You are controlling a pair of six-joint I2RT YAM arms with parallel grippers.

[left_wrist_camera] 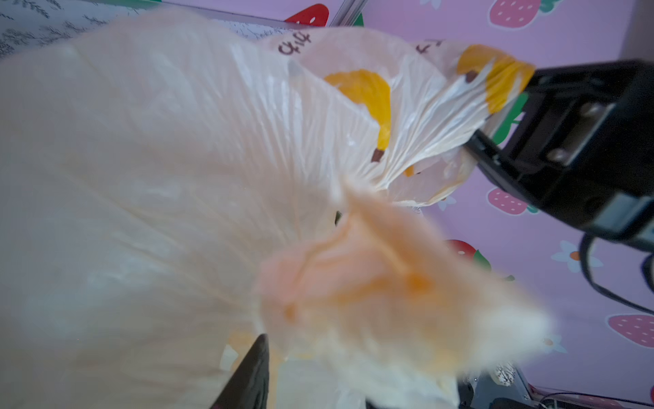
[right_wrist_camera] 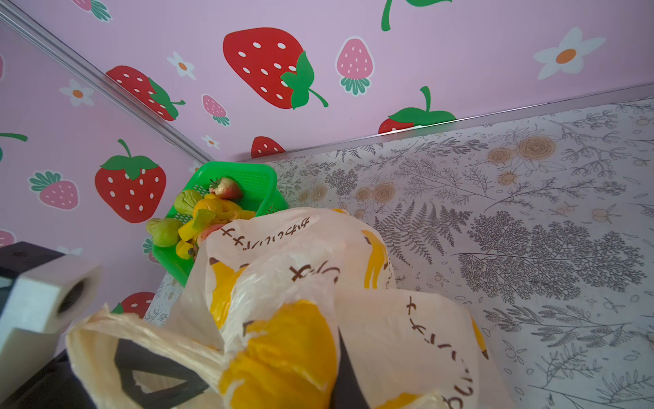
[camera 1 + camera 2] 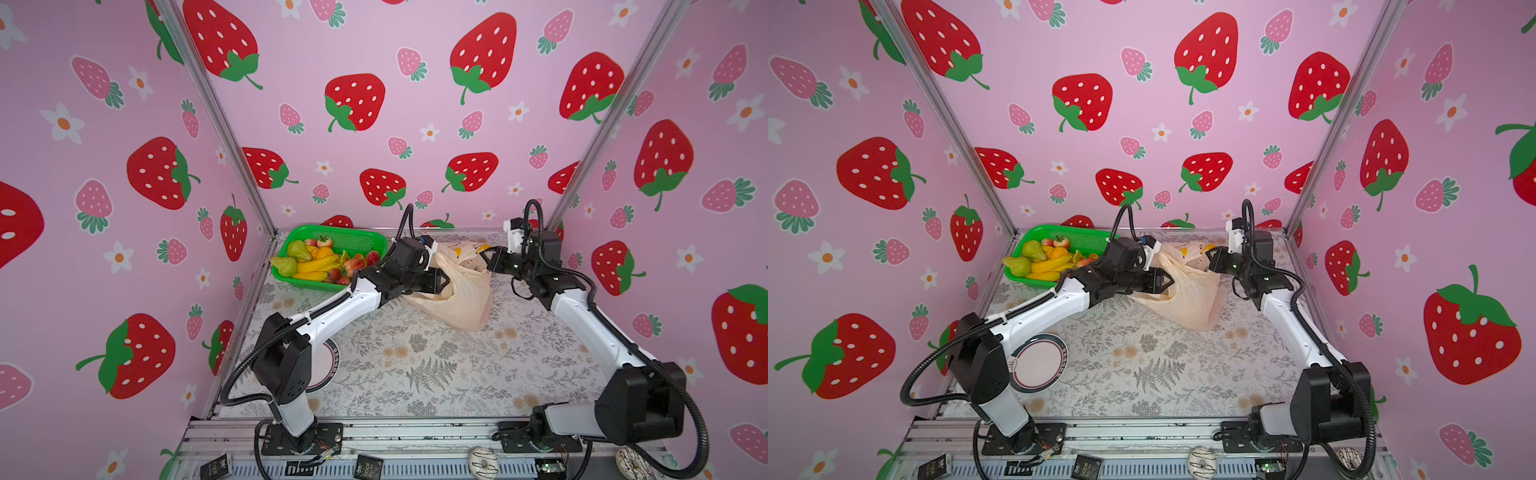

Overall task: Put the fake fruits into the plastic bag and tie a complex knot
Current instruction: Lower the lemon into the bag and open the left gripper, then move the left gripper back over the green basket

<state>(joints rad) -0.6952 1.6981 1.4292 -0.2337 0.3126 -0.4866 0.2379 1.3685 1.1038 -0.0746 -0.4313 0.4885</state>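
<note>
The fake fruits (image 3: pixel 316 259) (image 3: pixel 1046 257) (image 2: pixel 198 219) lie piled in a green basket: pears, bananas, red apples, strawberries. The peach plastic bag (image 3: pixel 457 299) (image 3: pixel 1187 299) (image 1: pixel 177 177) (image 2: pixel 318 265) with banana prints slumps on the table between both arms. My left gripper (image 3: pixel 448 282) (image 3: pixel 1171 279) stands at the bag's left side, jaws spread; one dark finger (image 1: pixel 253 375) shows beside blurred plastic. My right gripper (image 3: pixel 487 255) (image 3: pixel 1210 255) (image 1: pixel 476 141) (image 2: pixel 276 382) is shut on the bag's far rim, holding it up. A knot is not in view.
The green mesh basket (image 3: pixel 345 237) (image 3: pixel 1088 237) sits in the back left corner against the wall. A round plate (image 3: pixel 1038 361) (image 3: pixel 328 365) lies under the left arm. Two toy doughnuts (image 3: pixel 482 461) rest on the front rail. Pink strawberry walls close three sides.
</note>
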